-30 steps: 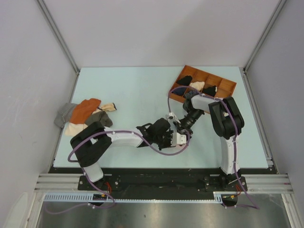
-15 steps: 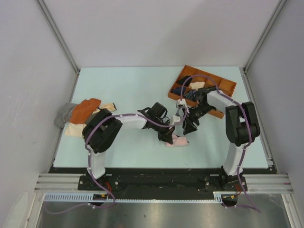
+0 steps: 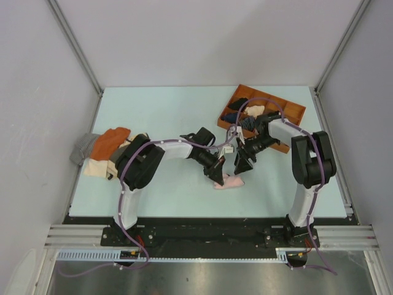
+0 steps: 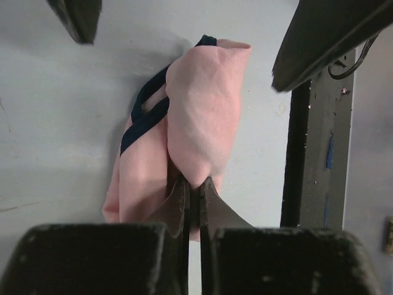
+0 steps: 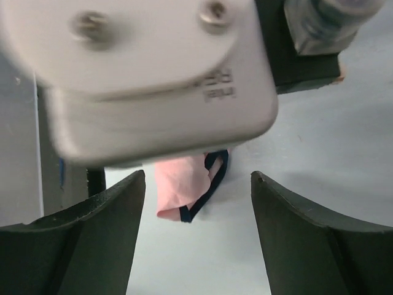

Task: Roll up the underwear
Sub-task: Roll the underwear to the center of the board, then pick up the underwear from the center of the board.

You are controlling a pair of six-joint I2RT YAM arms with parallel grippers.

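– Jaws first: how do the left jaws stand?
– Pressed together on a fold of the underwear (image 4: 202, 104). The left wrist view shows pink fabric caught between the two tips, at the end of the bundle nearest that camera.
– And the right jaws?
– Spread wide. In the right wrist view the bundle lies on the counter (image 3: 166, 110) in the gap between the two dark fingers (image 5: 92, 246), apart from both. The left wrist view shows those fingers over the far end of the bundle, one on each side.
– What shape is the garment in?
– Bunched lengthwise into a thick pink fold, with the dark navy edging looping out along one side.
– Where on the counter?
– A little right of the middle, closer to the near edge than the far one. The left arm (image 3: 175, 147) reaches across to it from the left, and the right arm (image 3: 282, 130) bends in from the right.
– What else is there?
– A wooden tray (image 3: 293, 112) sits at the far right corner, with dark and light cloths in its compartments. A pile lies at the left edge: an orange cloth (image 3: 110, 140) on top, a beige-cream cloth (image 3: 95, 167) on its near side, and a grey striped piece (image 3: 81, 149) closest to the edge.
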